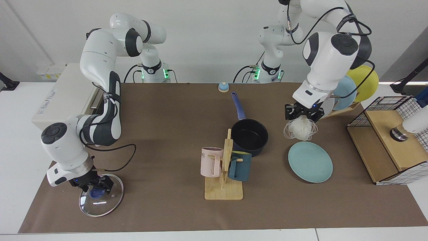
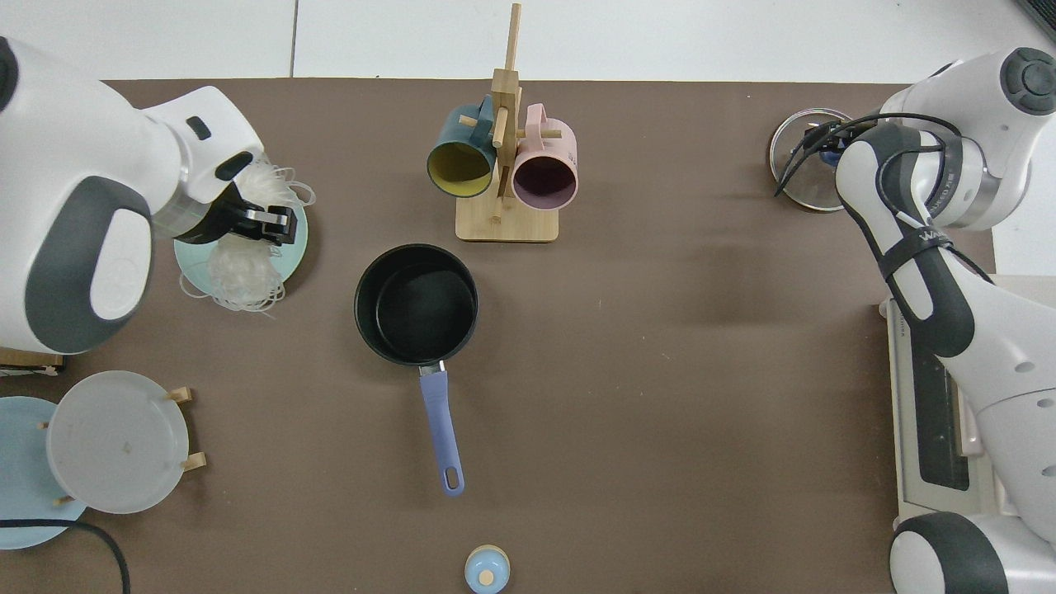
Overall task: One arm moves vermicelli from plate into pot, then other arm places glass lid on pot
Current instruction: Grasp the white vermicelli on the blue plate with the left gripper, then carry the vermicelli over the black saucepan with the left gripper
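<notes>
My left gripper (image 1: 303,115) (image 2: 262,221) is shut on the vermicelli (image 1: 300,130) (image 2: 238,276), a wispy white bundle hanging in the air. It hangs between the pale teal plate (image 1: 310,162) (image 2: 295,247) and the dark navy pot (image 1: 250,135) (image 2: 417,304), higher than the pot's rim. The plate lies bare. The pot has nothing in it, and its blue handle points toward the arm bases. The glass lid (image 1: 100,199) (image 2: 799,169) lies flat on the mat. My right gripper (image 1: 96,188) sits low over the lid, open, its fingers either side of the blue knob.
A wooden mug rack (image 1: 223,187) (image 2: 505,219) with a pink and a dark teal mug stands just in front of the pot. A rack of grey, blue and yellow plates (image 1: 347,90) and a wire-and-wood box (image 1: 388,144) are beside the left arm. A small bell (image 1: 223,87) sits at the mat's back edge.
</notes>
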